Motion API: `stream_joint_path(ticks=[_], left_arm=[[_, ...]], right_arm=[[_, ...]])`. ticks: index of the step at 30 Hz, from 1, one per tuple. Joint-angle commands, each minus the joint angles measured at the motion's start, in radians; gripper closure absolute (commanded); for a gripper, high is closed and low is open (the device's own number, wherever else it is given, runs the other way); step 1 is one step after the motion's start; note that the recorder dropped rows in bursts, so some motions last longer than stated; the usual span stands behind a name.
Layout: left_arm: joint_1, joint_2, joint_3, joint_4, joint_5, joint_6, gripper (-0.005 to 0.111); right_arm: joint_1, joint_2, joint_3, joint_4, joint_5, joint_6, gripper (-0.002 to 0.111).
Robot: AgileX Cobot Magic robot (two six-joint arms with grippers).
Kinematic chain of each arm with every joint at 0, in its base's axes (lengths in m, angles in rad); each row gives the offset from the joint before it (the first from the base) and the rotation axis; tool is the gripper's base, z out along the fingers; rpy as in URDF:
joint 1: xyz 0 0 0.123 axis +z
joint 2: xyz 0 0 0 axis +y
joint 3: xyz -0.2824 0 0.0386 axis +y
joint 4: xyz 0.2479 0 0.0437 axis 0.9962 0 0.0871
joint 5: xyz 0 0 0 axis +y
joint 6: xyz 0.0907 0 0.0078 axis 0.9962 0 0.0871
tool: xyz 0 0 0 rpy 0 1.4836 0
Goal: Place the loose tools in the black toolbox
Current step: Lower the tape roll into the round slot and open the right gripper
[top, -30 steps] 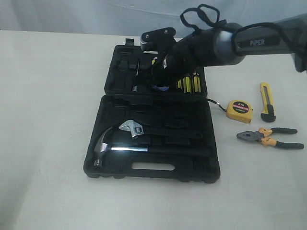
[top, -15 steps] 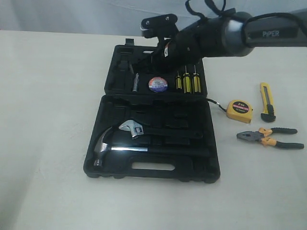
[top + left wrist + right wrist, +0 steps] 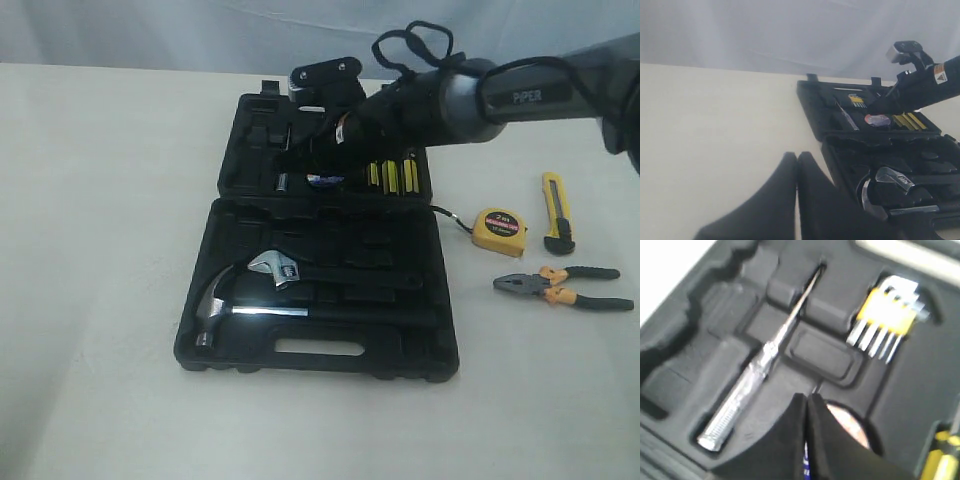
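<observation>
The black toolbox [image 3: 228, 300] lies open mid-table. The black tape roll with blue-white label [image 3: 326, 180] sits in a round recess of its far half, also seen in the left wrist view [image 3: 878, 120] and the right wrist view [image 3: 846, 424]. My right gripper [image 3: 303, 160] is shut, its tips [image 3: 806, 398] together and low over the roll, covering most of it. The yellow tape measure [image 3: 498, 230], yellow-black utility knife [image 3: 557, 211] and orange-black pliers [image 3: 560, 288] lie on the table right of the box. My left gripper [image 3: 797, 156] is shut and holds nothing, left of the box.
A hammer [image 3: 262, 311] and wrench [image 3: 300, 270] fill the near half of the box. Yellow-handled screwdrivers [image 3: 395, 176], a metal tester pen [image 3: 751, 380] and a yellow hex key set [image 3: 886, 315] sit in the far half around the tape roll.
Half a second ago the right gripper was raised clear of the tape roll, which lay in its recess; now it has dropped back down over the roll.
</observation>
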Motion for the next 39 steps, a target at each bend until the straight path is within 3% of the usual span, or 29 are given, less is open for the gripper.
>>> stream_joint_path(ticks=[1,6,26,39], left_arm=[[-0.006,-0.002,0.003,0.006,-0.004,-0.001,0.107],[-0.006,-0.002,0.003,0.006,-0.004,-0.001,0.107],[-0.006,-0.002,0.003,0.006,-0.004,-0.001,0.107],[-0.006,-0.002,0.003,0.006,-0.004,-0.001,0.107]], right_arm=[[-0.024,-0.071,-0.001,-0.036,0.119,-0.005,0.108],[-0.039,-0.064,0.017,-0.039,0.189,-0.025,0.108],[-0.035,-0.111,0.03,-0.039,0.14,-0.035,0.108],[-0.024,-0.008,0.034,-0.032,0.118,-0.032,0.108]])
